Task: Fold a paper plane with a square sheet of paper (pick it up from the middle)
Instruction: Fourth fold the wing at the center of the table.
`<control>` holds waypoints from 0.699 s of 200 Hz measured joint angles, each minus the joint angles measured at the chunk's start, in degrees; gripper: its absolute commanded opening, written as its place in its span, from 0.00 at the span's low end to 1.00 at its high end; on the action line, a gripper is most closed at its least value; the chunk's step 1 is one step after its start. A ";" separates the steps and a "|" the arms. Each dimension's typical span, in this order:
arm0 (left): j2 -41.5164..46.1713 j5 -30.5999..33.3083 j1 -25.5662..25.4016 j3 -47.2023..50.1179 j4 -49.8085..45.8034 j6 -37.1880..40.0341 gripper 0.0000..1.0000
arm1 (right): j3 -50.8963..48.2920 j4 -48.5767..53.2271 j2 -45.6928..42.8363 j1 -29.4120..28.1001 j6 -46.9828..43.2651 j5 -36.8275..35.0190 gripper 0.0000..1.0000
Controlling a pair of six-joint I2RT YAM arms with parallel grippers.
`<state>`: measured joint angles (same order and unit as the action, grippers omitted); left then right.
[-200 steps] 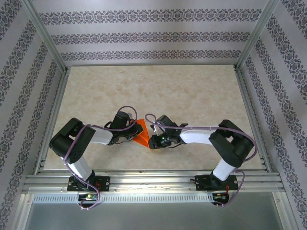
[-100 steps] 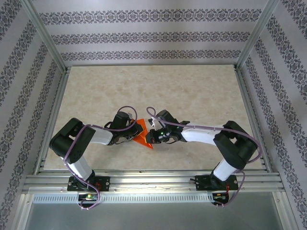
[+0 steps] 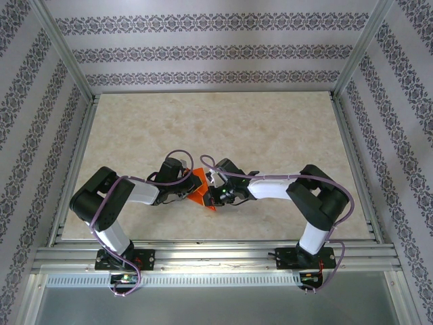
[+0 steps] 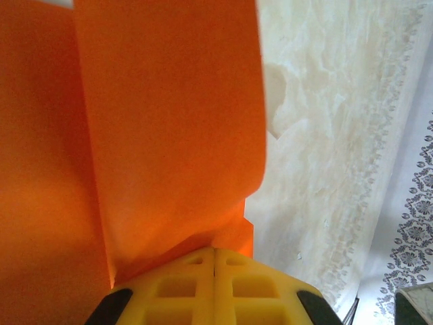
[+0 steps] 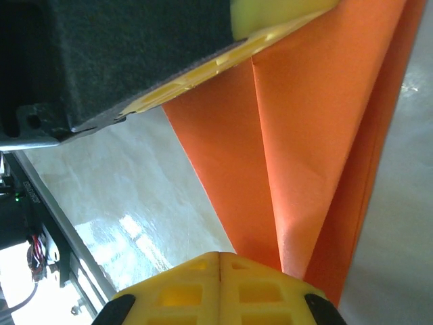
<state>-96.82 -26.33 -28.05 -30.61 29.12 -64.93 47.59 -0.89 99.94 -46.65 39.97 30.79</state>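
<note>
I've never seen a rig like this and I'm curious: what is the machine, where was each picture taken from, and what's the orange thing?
These are two robot arms bolted at the near edge of a table. The overhead picture looks down from behind them: left arm on the left, right arm on the right. The other two pictures come from a camera on each wrist; the yellow shapes at their bottom edge are that arm's own jaws. Between the arms is a folded sheet of orange paper. Both pairs of jaws are closed, and each seems to pinch the paper.
</note>
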 measured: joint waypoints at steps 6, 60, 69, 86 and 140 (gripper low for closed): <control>0.00 0.00 0.00 0.00 -0.02 -0.02 0.03 | 0.00 0.00 0.04 0.00 0.11 -0.07 0.05; 0.00 0.00 0.00 0.00 -0.02 -0.02 0.03 | -1.33 -0.24 0.22 0.04 0.46 -0.11 0.05; 0.00 0.00 0.00 0.00 0.00 -0.02 0.03 | -1.55 -0.31 0.22 0.04 0.48 -0.09 0.05; 0.00 0.00 0.02 0.00 0.00 -0.02 0.03 | -1.86 -0.50 0.22 0.04 0.61 -0.11 0.06; 0.00 0.00 0.02 0.00 -0.02 0.00 0.03 | -1.97 -0.35 0.22 0.04 0.55 -1.07 0.06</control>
<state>-96.82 -26.33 -28.03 -30.61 29.10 -64.93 45.63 -1.23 100.16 -46.61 40.51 29.71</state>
